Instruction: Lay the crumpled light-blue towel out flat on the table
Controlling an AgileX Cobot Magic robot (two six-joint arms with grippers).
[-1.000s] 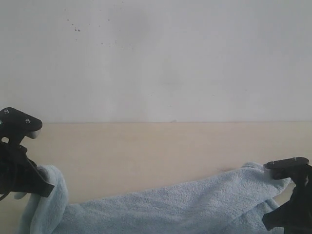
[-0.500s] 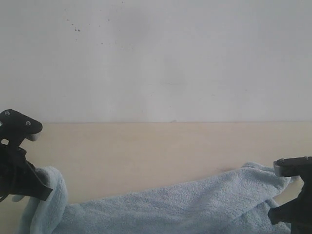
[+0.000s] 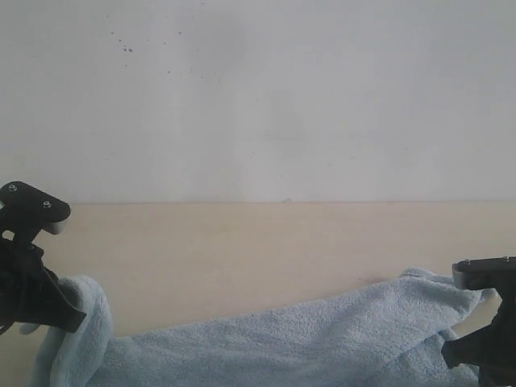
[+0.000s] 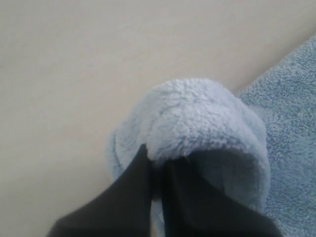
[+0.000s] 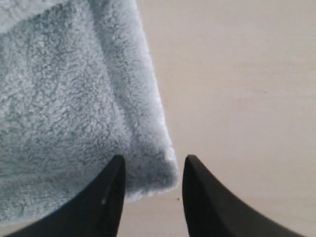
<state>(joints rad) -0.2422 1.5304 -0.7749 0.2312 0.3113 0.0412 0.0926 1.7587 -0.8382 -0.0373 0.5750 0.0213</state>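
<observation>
Left jaws: on your left gripper (image 4: 155,157) they are pressed nearly together, clamping a bunched fold of the towel (image 3: 306,343) that bulges over the tips.
Right jaws: on your right gripper (image 5: 154,163) they stand apart, with the towel's corner lying in the gap; you cannot tell whether either finger touches it.
Towel: rumpled, lying low across the table (image 3: 242,242) between your grippers, with its left end raised and draped at the left gripper.
Table: pale, running back from the towel to the wall (image 3: 258,97).
</observation>
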